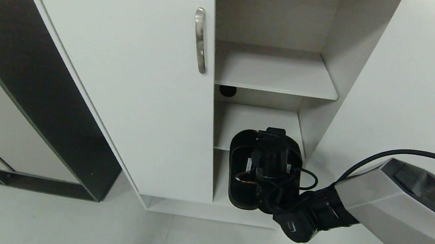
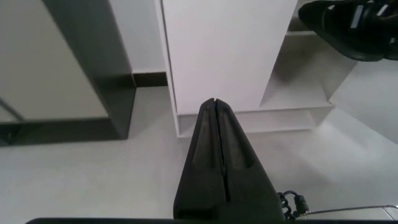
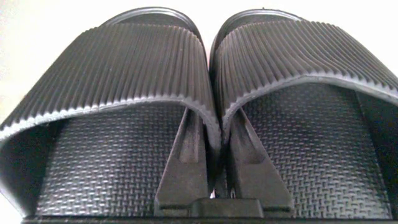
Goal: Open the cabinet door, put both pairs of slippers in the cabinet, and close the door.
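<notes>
One pair of black ribbed rubber slippers (image 1: 236, 184) sits clamped in my right gripper (image 3: 219, 168), opened white cabinet (image 1: 271, 70) just ahead; stowing and door-closing remain, I judge.

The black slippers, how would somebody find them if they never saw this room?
Find the white cabinet with its right side open. Low down in front of its shelves, the right gripper pinches a pair of black rubber slippers side by side. Their ribbed straps and black colour stand out from the white shelves around them.
</notes>
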